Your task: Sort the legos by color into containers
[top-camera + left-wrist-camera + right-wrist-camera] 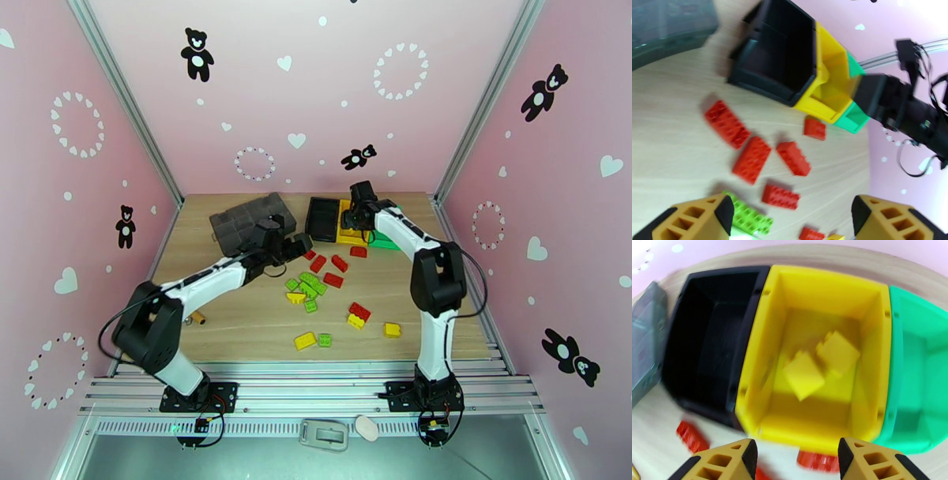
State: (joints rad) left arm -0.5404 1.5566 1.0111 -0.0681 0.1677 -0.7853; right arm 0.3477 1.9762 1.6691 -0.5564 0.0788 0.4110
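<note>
Bin (pixel 821 287), yellow — two yellow bricks (pixel 804 376) inside; right claw (pixel 796 455) spread, empty, at 6 o'clock. Left claw (pixel 792 213) spread, empty — above red bricks (pixel 751 159).

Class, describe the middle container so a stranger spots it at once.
Look to the far edge of the table, right of the dark-grey organizer box, where three bins join. It is the yellow bin, between the black bin and green bin, holding yellow bricks.

off-task bits on a pale wooden table (pixel 237 339), pink bear-and-heart walls (pixel 261 87) around it
a dark-grey organizer box (pixel 245 221) sits far back on the left; a small brown cylinder (pixel 197 318), maybe a cork, lies near the front left; a grey handle-like piece (pixel 324 434) and a pale oval (pixel 367 427) lie side by side below the table's edge.
</note>
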